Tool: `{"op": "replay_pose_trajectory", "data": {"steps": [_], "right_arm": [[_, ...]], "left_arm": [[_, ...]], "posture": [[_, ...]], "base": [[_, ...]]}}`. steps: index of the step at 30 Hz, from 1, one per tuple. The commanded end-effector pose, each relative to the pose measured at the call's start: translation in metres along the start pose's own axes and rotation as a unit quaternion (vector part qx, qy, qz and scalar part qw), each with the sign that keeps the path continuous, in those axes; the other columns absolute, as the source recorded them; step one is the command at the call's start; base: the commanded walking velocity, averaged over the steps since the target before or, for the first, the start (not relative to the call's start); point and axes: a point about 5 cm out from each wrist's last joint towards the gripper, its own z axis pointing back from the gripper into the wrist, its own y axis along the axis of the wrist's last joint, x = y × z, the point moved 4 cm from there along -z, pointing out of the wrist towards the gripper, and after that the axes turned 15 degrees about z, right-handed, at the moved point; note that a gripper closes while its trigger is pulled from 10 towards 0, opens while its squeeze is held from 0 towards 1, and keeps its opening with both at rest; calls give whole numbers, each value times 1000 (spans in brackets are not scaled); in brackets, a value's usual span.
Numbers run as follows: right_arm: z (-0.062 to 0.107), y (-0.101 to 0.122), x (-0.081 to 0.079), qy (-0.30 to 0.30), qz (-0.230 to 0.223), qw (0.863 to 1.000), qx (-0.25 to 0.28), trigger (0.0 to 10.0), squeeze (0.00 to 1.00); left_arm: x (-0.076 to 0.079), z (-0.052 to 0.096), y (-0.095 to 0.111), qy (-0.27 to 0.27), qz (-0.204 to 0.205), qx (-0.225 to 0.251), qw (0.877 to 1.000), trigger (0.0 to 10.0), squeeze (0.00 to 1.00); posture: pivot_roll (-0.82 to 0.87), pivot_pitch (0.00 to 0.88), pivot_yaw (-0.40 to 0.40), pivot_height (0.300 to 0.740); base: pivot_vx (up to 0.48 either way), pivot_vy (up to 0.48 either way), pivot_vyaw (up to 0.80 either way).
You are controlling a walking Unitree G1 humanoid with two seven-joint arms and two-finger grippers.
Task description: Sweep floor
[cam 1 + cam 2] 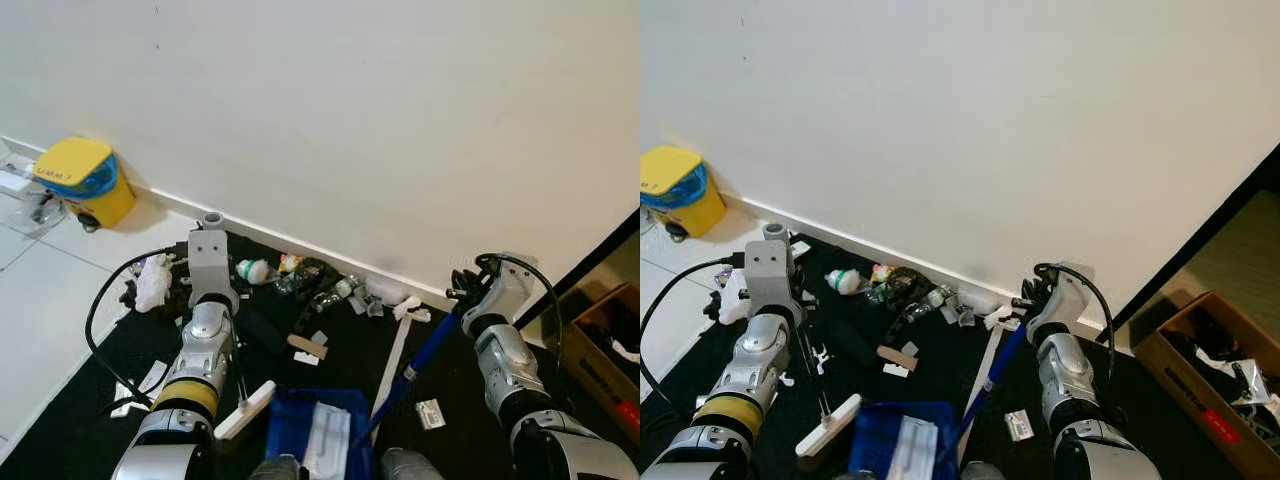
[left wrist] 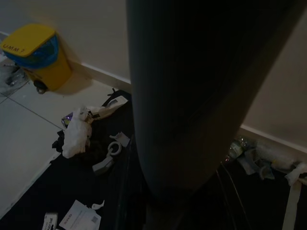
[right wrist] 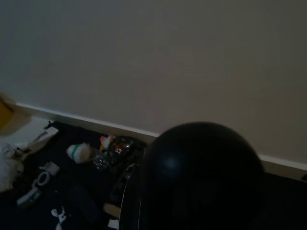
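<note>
Yellow bin [image 2: 36, 57], far left by the wall: lid marked "UMM ?", last character unclear. No other text legible.

Head views are bright and sharp, even light on the white wall [image 1: 350, 120], soft shadow beside the yellow bin [image 1: 85, 180]. Both wrist views run dim and murky, each blocked by a dark, out-of-focus shape up close.

bin [image 1: 82, 180] far left against the wall [image 1: 350, 100] | litter pile [image 1: 320, 282] along the baseboard, on the mat [image 1: 60, 400] | wadded tissue [image 1: 153, 281] at the mat's left edge | dustpan [image 1: 320, 432] nearest the robot, centre | cardboard box [image 1: 1220, 380] far right
</note>
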Motion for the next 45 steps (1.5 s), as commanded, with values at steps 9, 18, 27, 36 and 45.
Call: {"op": "replay_pose_trajectory", "data": {"steps": [9, 18, 27, 36, 45], "right_arm": [[-7, 16, 0, 7, -1, 1000, 26, 10000, 0], [-15, 47, 2, 25, 38, 996, 82, 10000, 0], [-21, 69, 28, 7, 61, 993, 100, 10000, 0], [-20, 65, 24, 16, 62, 993, 96, 10000, 0], [-19, 59, 13, 33, 52, 994, 92, 10000, 0]], "left_arm": [[2, 4, -20, 10, 22, -36, 999, 10000, 0], [-6, 6, -14, 14, -2, -18, 1000, 10000, 0], [-40, 7, 35, 108, 19, 98, 989, 10000, 0], [-39, 8, 55, 113, -38, 124, 985, 10000, 0], [-39, 8, 59, 128, -10, 131, 983, 10000, 0]], "posture": [[20, 50, -48, 740], [30, 50, -54, 740], [40, 47, -61, 740], [52, 39, -59, 740], [56, 27, -54, 740]], "base": [[0, 0, 0], [0, 0, 0], [0, 0, 0], [0, 0, 0], [0, 0, 0]]}}
